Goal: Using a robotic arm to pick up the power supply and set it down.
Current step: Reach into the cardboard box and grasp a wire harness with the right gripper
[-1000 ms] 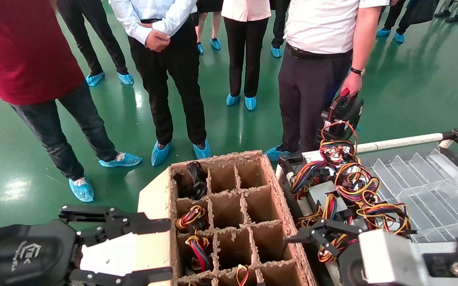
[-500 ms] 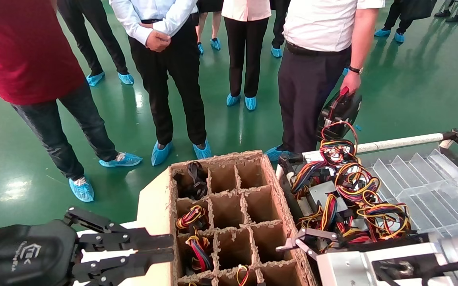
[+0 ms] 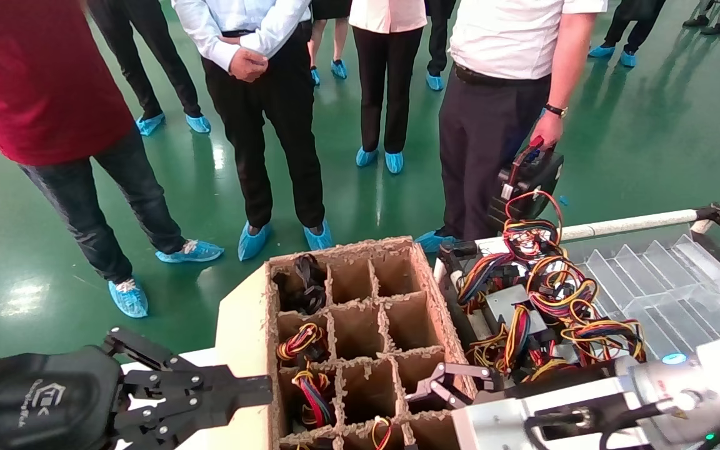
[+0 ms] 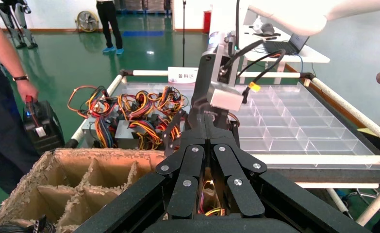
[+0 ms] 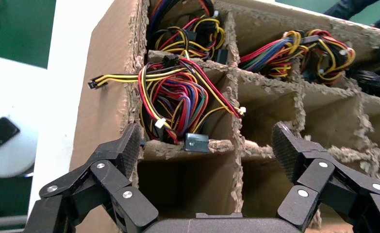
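Risk sits with the right end effector (image 3: 438,387), fingers spread wide over the divided cardboard box (image 3: 360,350) at about 5 o'clock of its grid. Loose cable bundles (image 5: 178,97) crowd the cells beneath it, so a closing finger could snag wires or catch a ragged divider. Power supplies (image 3: 522,306) lie tangled in the tray at 3 o'clock. The left end effector (image 3: 254,390), fingers pinched together, idles at 8 o'clock.

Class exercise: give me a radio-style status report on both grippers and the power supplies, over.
Right gripper open, empty, over the cardboard divider box. Left gripper shut, empty, beside the box. Power supplies piled in the bin, ungrasped. Cable bundles fill some cells.
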`<state>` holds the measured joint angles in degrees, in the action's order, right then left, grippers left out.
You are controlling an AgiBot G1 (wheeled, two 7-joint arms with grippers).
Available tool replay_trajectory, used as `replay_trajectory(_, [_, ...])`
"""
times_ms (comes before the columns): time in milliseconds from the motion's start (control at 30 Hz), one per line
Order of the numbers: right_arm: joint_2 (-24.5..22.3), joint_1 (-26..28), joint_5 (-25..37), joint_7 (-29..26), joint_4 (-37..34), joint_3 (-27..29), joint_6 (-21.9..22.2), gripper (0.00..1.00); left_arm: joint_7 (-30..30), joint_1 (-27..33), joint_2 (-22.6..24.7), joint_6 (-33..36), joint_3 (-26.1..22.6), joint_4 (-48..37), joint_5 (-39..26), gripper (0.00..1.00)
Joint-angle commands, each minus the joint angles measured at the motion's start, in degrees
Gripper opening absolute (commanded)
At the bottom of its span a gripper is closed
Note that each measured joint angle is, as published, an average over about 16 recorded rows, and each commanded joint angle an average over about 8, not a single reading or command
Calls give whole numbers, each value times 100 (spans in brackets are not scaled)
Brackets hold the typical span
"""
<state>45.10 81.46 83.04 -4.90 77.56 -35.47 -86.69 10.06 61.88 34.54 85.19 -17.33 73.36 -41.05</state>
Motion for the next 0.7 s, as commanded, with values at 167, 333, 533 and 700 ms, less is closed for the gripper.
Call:
replay_trajectory(167, [179,146,134,-58,3,-158,21,0,-1,0,-1,-1,-2,0,1,2])
replay_trajectory(333, [255,207,214,-77,5,-244,66,0,-1,1,-1,-1,-3,0,2,12])
replay_trajectory(533, [346,258,316,-71,7,-350,93,0,-2,1,-2,-2,-5,0,3,56])
replay_trajectory(700, [418,260,362,-66,2,-445,87,0,-3,1,-2,-3,-6,0,4,98])
